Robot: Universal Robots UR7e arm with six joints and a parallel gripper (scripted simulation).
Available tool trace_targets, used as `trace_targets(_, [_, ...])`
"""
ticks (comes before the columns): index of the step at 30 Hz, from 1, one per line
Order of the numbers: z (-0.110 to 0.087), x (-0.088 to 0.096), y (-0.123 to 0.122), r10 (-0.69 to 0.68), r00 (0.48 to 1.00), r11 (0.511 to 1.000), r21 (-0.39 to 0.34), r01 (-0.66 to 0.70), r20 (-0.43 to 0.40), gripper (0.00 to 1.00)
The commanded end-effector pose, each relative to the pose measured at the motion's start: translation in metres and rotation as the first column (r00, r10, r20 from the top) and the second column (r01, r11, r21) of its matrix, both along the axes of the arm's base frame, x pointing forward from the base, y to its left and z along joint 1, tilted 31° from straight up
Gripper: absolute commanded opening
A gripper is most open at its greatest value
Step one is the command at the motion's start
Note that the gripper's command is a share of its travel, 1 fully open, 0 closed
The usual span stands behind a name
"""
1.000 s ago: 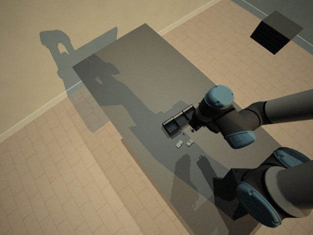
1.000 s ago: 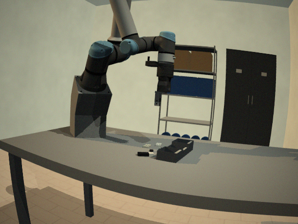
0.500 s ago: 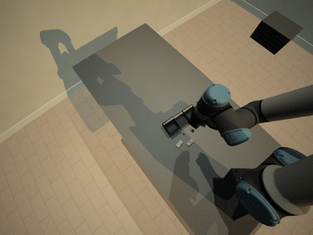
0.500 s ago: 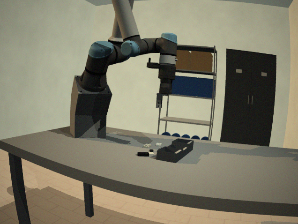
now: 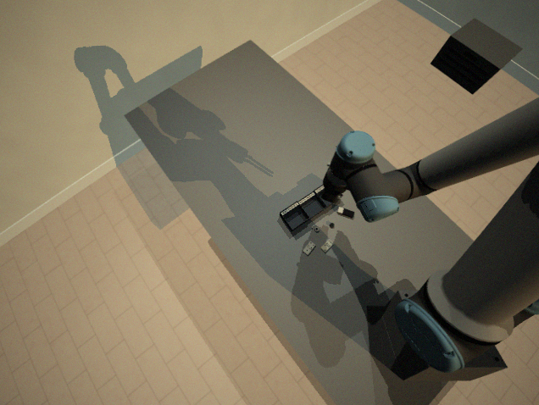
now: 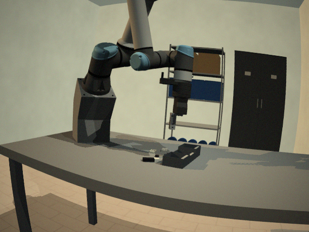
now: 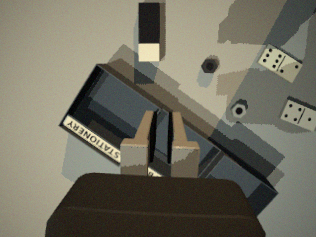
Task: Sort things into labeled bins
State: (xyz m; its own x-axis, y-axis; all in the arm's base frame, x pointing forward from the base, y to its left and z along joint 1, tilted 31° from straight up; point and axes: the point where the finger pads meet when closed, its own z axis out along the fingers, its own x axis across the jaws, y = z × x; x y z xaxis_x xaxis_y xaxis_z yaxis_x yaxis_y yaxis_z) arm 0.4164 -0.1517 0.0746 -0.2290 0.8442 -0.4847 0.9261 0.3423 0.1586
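Reading "STATIONERY", one bin label (image 7: 93,138)
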Motion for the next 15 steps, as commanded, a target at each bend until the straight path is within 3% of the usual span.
trace_targets(1, [-0.008,0.029,-0.038,0.138,0.989,0.989,-0.042,-0.14,-0.059,0.31])
trace_targets(6, [-0.012,0.052,-0.07,0.244,0.962,0.964,-0.074,-0.254,-0.123,0.31])
trace_targets(9, [-0.012,0.052,-0.07,0.265,0.955,0.958,-0.079,-0.277,-0.137,0.31])
trace_targets(15, [-0.012,0.052,-0.07,0.412,0.88,0.889,-0.108,-0.445,-0.235,0.31])
